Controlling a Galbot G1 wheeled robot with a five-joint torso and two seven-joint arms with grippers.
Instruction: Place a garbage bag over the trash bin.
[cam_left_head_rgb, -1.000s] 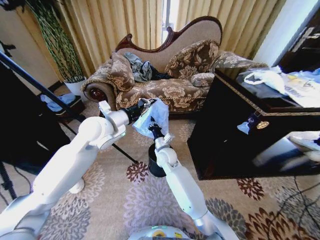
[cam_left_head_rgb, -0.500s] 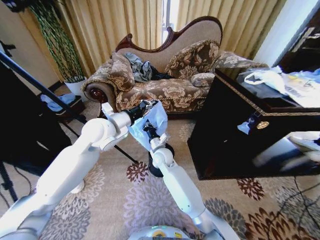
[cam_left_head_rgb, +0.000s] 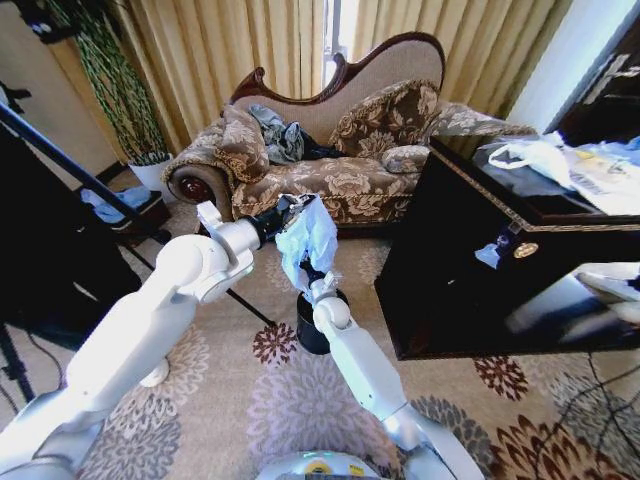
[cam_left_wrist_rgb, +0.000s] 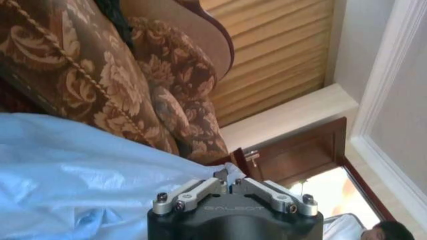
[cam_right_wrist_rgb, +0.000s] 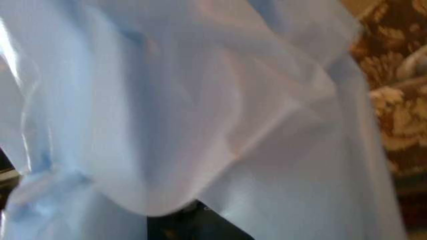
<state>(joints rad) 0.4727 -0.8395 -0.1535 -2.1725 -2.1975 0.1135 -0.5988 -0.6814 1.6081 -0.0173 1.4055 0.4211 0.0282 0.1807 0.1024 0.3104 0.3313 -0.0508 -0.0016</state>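
The pale blue garbage bag (cam_left_head_rgb: 308, 238) hangs crumpled in the air in front of the sofa. My left gripper (cam_left_head_rgb: 287, 213) holds its upper edge. In the left wrist view the bag (cam_left_wrist_rgb: 87, 175) spreads beside my left gripper (cam_left_wrist_rgb: 227, 179), whose fingers are pinched together on the plastic. My right gripper (cam_left_head_rgb: 315, 274) reaches up from below into the bag's lower part, and the bag (cam_right_wrist_rgb: 200, 110) drapes over its camera. The black trash bin (cam_left_head_rgb: 304, 328) stands on the carpet directly under the bag, partly hidden by my right forearm.
A floral sofa (cam_left_head_rgb: 330, 160) with clothes on it stands behind the bin. A dark wooden cabinet (cam_left_head_rgb: 500, 270) with white bags on top is close on the right. A black tripod leg (cam_left_head_rgb: 100, 190) slants across the left. Patterned carpet lies open in front.
The bag has swung slightly right and now hangs narrower. My right gripper has shifted right and a little lower beneath it. The left gripper has barely moved.
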